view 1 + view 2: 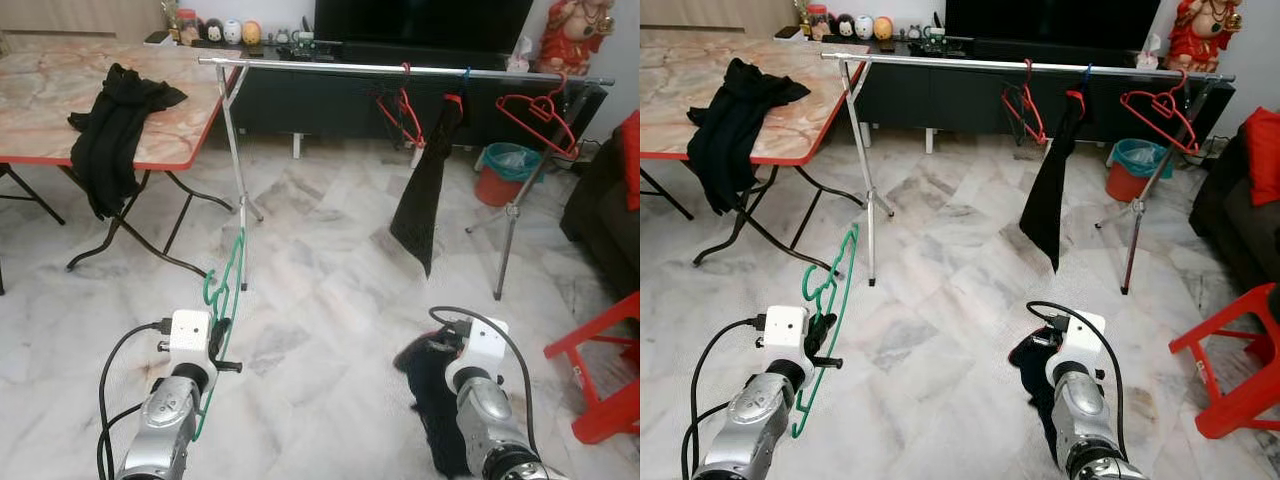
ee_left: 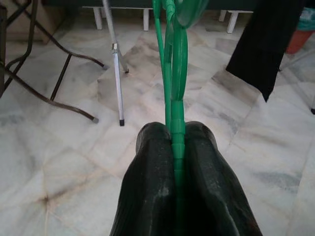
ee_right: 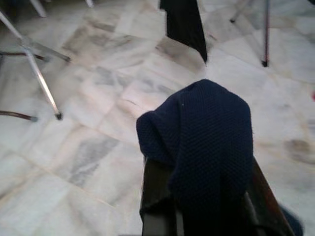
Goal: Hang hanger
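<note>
Left wrist view: green hanger [image 2: 173,73] being clamped edge-on by left gripper [image 2: 176,142].
Hanger could be twisted loose before rail [image 1: 400,69] is reached; right gripper [image 3: 202,162] is being hidden by cloth [image 3: 206,137], state untellable.

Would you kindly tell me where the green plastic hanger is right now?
The green plastic hanger is clamped in the left hand, held upright low on the robot's left, just short of the metal clothes rail's near left leg.

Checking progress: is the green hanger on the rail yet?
No. The green hanger is off the rail, clamped in the left end effector.
</note>
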Motion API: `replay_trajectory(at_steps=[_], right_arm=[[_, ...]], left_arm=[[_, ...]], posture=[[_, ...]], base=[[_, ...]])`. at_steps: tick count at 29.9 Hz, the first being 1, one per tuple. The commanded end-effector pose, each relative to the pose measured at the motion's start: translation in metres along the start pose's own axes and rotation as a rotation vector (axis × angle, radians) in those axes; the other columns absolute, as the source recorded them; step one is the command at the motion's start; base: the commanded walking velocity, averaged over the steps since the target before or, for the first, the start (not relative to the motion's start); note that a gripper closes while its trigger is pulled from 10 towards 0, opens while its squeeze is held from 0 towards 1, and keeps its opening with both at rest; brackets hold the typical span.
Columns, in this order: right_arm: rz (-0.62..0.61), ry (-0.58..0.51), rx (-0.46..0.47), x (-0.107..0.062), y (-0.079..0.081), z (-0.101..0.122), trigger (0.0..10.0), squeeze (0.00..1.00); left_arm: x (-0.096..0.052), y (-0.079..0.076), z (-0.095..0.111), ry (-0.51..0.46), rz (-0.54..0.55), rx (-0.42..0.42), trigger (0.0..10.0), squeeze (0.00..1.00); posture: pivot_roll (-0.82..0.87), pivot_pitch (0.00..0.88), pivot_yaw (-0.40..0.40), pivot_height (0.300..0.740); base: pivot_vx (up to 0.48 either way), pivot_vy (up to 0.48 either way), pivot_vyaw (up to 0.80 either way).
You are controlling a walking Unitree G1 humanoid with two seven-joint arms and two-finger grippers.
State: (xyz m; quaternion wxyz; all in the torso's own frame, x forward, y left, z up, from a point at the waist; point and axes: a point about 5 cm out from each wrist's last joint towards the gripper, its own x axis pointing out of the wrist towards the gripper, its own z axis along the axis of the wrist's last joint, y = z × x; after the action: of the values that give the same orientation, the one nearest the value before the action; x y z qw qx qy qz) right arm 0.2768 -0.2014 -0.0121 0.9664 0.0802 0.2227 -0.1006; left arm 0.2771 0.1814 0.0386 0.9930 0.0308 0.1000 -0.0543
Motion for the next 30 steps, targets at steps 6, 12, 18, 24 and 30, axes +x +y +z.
replay_trajectory(at_steps=[6,12,18,24,30], right_arm=[[-0.029,0.031,0.025,-0.001,-0.003,-0.005,10.0,0.0],[-0.032,0.02,0.037,0.0,-0.003,-0.002,10.0,0.0],[-0.005,0.015,0.035,0.002,0.003,0.002,10.0,0.0],[-0.002,0.016,0.035,0.003,0.003,0.004,10.0,0.0],[0.028,0.012,0.028,0.004,0.006,0.006,10.0,0.0]], left_arm=[[0.006,-0.011,0.003,-0.004,-0.056,0.033,10.0,0.0],[0.01,-0.014,0.007,-0.02,-0.064,0.025,10.0,0.0],[0.014,-0.013,0.013,-0.033,-0.069,0.034,10.0,0.0],[0.015,-0.009,0.016,-0.042,-0.051,0.029,10.0,0.0],[0.016,-0.008,0.017,-0.04,-0.042,0.029,10.0,0.0]], posture=[[0.04,0.0,-0.062,0.74],[0.04,0.0,-0.057,0.74],[0.04,0.0,-0.062,0.74],[0.03,0.0,-0.065,0.74],[0.03,0.0,-0.065,0.74]], base=[[0.302,0.0,0.0],[0.306,0.0,-0.38],[0.309,0.0,0.0],[0.308,0.0,0.0],[0.317,0.0,0.0]])
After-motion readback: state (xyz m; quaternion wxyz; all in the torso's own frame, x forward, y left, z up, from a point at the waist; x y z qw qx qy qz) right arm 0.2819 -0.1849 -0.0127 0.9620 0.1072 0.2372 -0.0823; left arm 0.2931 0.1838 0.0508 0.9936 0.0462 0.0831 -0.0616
